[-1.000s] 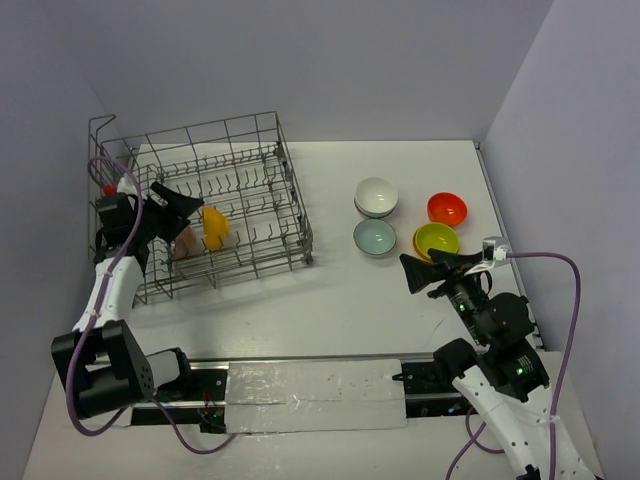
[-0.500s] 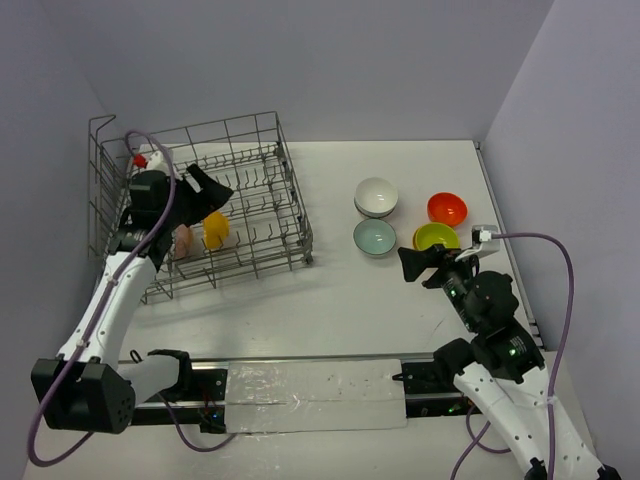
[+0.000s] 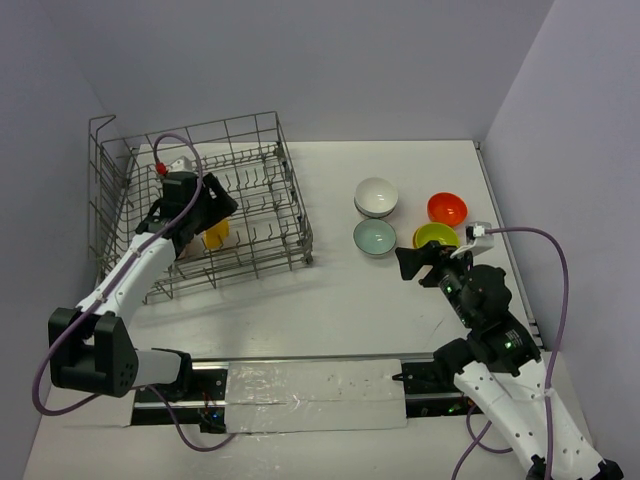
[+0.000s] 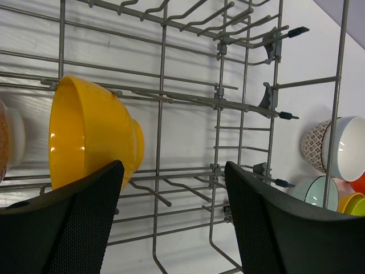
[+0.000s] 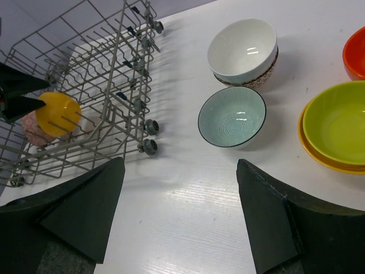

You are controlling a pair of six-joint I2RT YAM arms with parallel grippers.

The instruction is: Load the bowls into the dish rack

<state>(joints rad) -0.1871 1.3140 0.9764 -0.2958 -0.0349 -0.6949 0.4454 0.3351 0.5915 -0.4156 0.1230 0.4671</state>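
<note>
Yellow round bowl [image 4: 94, 134] on edge inside grey wire dish rack [image 3: 280, 200]; left gripper [image 4: 172, 167] apart, empty, beside: may tip bowl, snag tines. Right gripper [image 5: 179, 164] apart, empty, outside rack.

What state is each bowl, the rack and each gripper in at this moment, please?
dish rack: upright, holding two bowls.
yellow bowl: on edge among the tines.
pinkish bowl: in the rack, beside it.
white bowl: upright, stacked on speckled bowl.
pale green bowl: upright on table.
lime green bowl: nested in orange bowl.
red bowl: upright on table.
left gripper: open, empty.
right gripper: open, empty.
</note>
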